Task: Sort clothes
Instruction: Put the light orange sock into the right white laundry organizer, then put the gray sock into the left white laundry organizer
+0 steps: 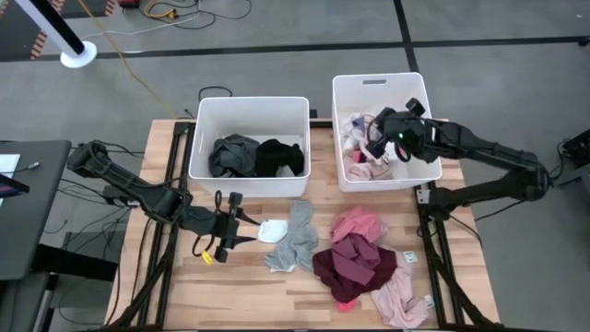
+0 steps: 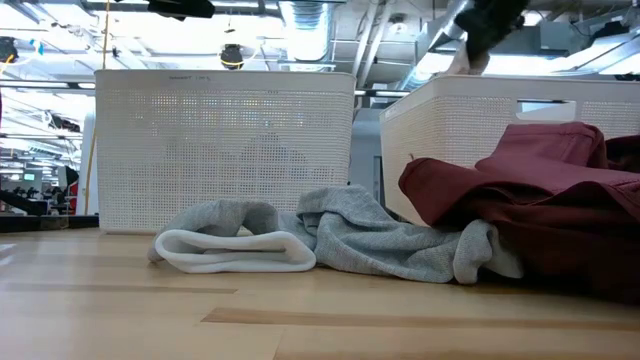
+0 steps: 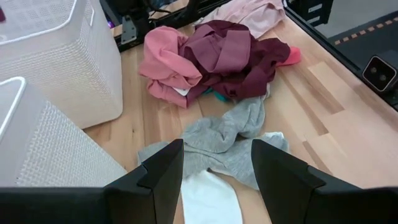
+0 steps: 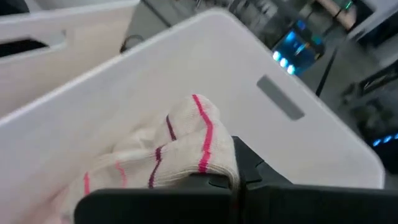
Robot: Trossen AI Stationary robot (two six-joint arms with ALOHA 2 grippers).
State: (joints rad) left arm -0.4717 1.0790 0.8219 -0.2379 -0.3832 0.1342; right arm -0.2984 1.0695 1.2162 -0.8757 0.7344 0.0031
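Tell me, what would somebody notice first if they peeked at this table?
Probably the bright maroon and pink clothes pile on the table's front right. Then the right gripper over the right white bin, shut on a cream striped sock, while the open left gripper sits by a white sock.

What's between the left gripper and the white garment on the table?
Nothing visible. The left gripper is open, and the white garment lies right between and below its fingers. The grey garment lies just beyond, touching it but not in the way.
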